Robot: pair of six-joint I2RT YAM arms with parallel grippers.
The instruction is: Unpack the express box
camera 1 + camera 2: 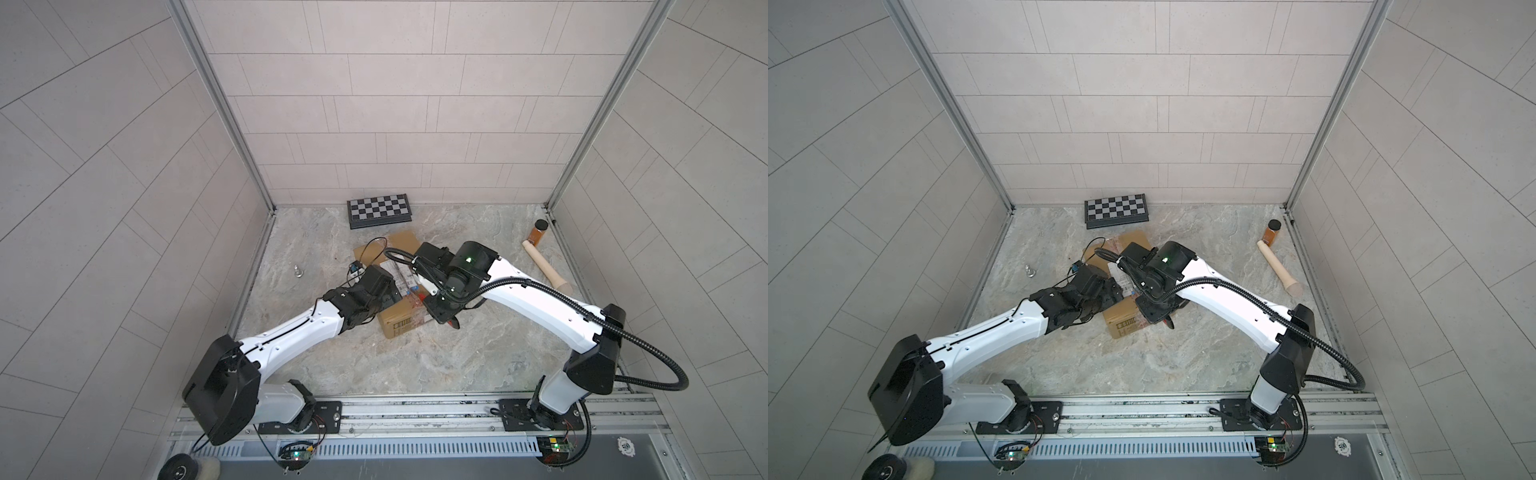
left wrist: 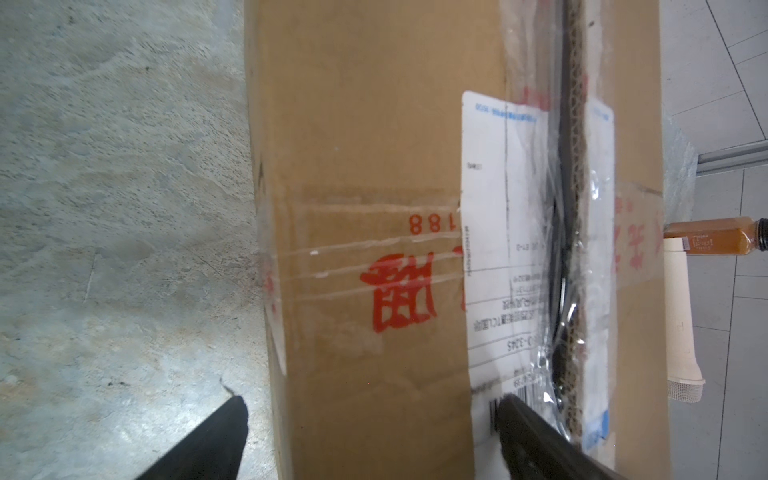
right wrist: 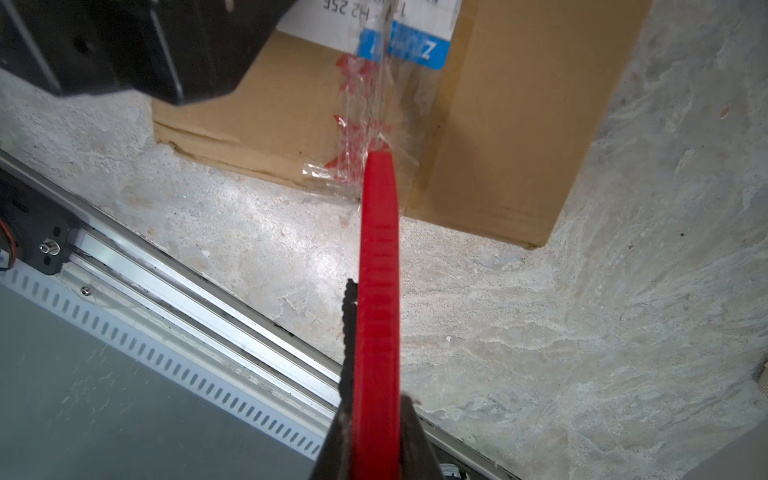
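Your right gripper (image 3: 376, 374) is clamped on a red plastic tool (image 3: 380, 232), its tip at the taped seam of the express box (image 1: 401, 326), which lies mid-frame in both top views. Your left gripper (image 2: 370, 436) stands wide apart, straddling the box's long edge.

From above I'm in my own way: the box (image 1: 400, 326) middle is buried. At my left wrist the box runs off top and bottom, label (image 2: 490, 257) print too smeared to read. The red tool (image 3: 380, 270) is cut off at the near end. That little metal bit (image 1: 298, 271) is too small to name.
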